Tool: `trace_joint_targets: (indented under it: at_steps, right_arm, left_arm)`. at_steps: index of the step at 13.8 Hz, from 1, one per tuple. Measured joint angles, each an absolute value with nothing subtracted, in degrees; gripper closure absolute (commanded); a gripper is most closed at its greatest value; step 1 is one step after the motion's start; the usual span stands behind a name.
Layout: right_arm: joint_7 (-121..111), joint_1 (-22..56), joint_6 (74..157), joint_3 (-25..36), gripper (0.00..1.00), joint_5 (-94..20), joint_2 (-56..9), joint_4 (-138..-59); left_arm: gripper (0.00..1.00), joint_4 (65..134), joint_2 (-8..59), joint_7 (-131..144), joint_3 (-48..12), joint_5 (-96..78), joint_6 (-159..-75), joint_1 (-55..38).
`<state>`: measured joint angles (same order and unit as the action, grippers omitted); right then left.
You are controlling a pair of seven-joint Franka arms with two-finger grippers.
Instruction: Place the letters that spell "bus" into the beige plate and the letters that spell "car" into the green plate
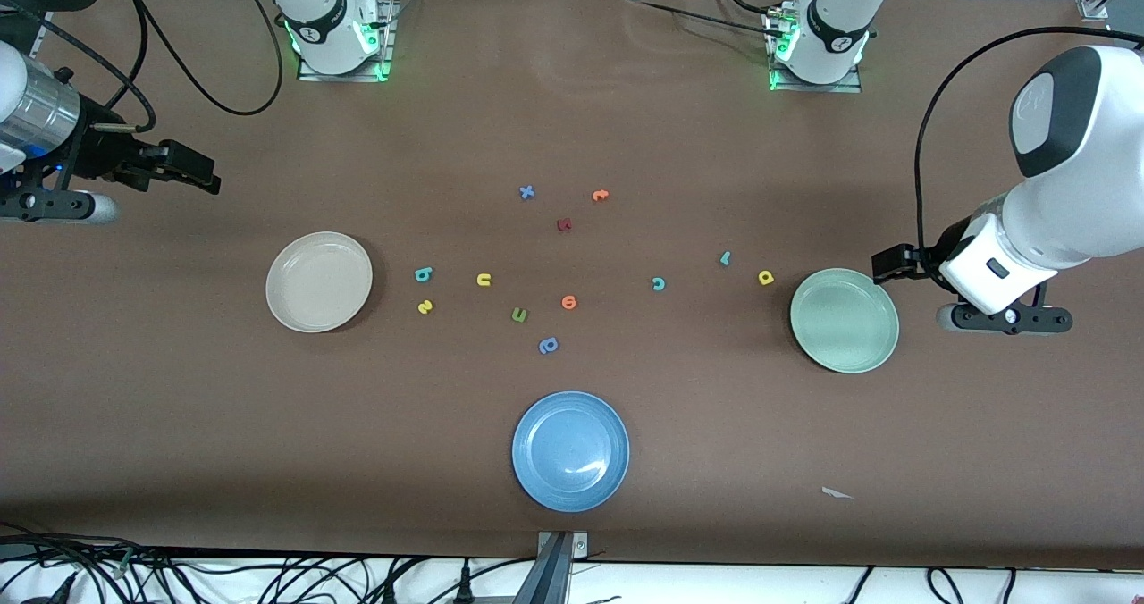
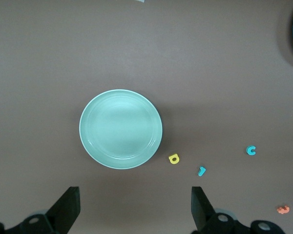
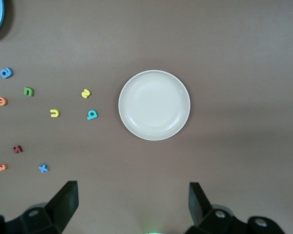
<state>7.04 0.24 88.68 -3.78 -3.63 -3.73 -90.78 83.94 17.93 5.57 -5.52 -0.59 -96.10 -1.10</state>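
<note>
Nearest: blue plate [image 1: 570, 451], a decoy. Both plates empty; beige plate [image 1: 319, 281] beside b [image 1: 424, 274], u [image 1: 483, 280], s [image 1: 425, 306]; green plate [image 1: 844, 320] near c [image 1: 659, 284], a [image 1: 765, 277], r [image 1: 725, 258]. Left tool [image 2: 134, 207], right tool [image 3: 132, 204] high, agape. Risks: grabbing green letter [image 1: 520, 315], slipping tiny foam.

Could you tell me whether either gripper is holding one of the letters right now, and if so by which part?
Nothing is held. The left gripper hangs open over the table by the green plate, the right gripper open by the beige plate.
</note>
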Motion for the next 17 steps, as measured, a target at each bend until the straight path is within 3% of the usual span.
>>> trace_joint_targets:
  at_steps: [17]
  right_arm:
    - [7.0,0.3,88.6,-4.0,0.0,-3.6,-3.7,-90.8]
  left_arm:
    - [0.01,83.9,18.0,1.8,-5.4,-3.3,-95.2,0.9]
